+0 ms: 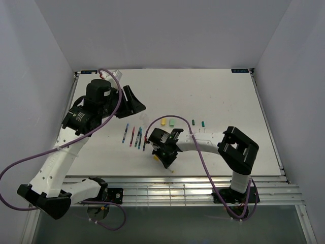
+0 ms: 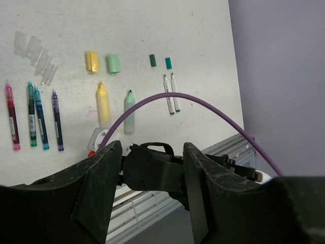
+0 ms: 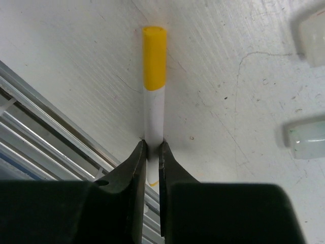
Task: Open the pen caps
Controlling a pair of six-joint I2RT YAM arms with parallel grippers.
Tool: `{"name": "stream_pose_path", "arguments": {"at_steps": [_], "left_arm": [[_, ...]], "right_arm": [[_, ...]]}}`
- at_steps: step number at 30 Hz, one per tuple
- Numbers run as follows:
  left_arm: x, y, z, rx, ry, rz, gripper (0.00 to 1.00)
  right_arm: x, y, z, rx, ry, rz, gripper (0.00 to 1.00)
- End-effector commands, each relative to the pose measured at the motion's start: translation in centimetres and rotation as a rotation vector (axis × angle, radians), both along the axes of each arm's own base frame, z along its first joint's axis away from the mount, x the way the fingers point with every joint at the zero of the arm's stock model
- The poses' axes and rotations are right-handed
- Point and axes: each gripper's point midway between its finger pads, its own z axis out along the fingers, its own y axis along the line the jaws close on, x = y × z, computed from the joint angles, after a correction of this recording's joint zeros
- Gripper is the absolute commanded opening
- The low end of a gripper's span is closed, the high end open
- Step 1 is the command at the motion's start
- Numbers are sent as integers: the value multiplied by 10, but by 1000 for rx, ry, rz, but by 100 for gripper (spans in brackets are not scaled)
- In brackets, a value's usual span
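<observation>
- Okay, my right tool (image 3: 151, 147) is pinched tight on the barrel of a white pen (image 3: 154, 114), with no gap on either side.
- That pen lies flat on the counter (image 1: 213, 96), on the near side of the yellow highlighter (image 2: 103, 104), close to the front rail. Its yellow cap (image 3: 154, 58) points away from my tool.
- The cap looks fully seated: bright yellow, rounded end, a clean line where it meets the white barrel. I reckon it's the last one left to pull.
- My left tool (image 2: 151, 152) hangs high over the counter, jaws well apart, holding nothing.
- Done so far: the yellow highlighter is bare-tipped, with its loose highlighter cap (image 2: 92, 61) lying just beyond it.
- Right of the yellow highlighter, the pale-green highlighter (image 2: 130, 112) is open too, its pale-green cap (image 2: 113, 64) beyond.
- Further right are two slim white pens (image 2: 170, 94) with green tips showing, and two dark-green caps (image 2: 153, 60) set apart beyond them.
- Left of the yellow highlighter, five slim coloured pens (image 2: 32, 114) lie in a row and look uncapped, with clear caps (image 2: 38, 56) scattered beyond.
- Next, I'd judge, the left tool has to come over and take the yellow cap while the right holds the barrel.
</observation>
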Motion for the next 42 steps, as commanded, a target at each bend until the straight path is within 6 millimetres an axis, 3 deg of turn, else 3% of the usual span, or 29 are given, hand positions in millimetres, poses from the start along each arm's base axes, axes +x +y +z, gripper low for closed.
{"name": "stream_pose_path", "arguments": {"at_steps": [1, 3, 6, 9, 11, 14, 21, 28, 33, 38, 42], "left_arm": [[2, 16, 29, 4, -85, 73, 62], [2, 27, 41, 4, -135, 133, 63], [4, 30, 49, -17, -167, 154, 64], [8, 14, 34, -44, -126, 100, 67], [9, -14, 7, -84, -34, -26, 70], [7, -45, -35, -137, 150, -155, 67], [8, -68, -41, -242, 154, -258, 68], [-2, -80, -62, -328, 253, -313, 66], [-3, -82, -64, -349, 268, -322, 65], [3, -83, -70, -350, 298, -287, 63], [11, -85, -69, -350, 300, -266, 61]], "right_arm": [[14, 2, 15, 18, -48, -65, 8], [24, 5, 39, 94, -35, -123, 8], [38, 3, 73, 209, -13, -194, 8], [49, -4, 102, 315, 33, -269, 8], [54, -6, 122, 390, 50, -295, 8], [58, -5, 150, 511, 81, -308, 8], [59, -7, 194, 712, 169, -343, 8], [61, -11, 213, 838, 244, -378, 8], [62, -7, 221, 875, 279, -366, 8], [62, 0, 232, 921, 310, -340, 8], [60, 1, 229, 926, 336, -333, 8]]}}
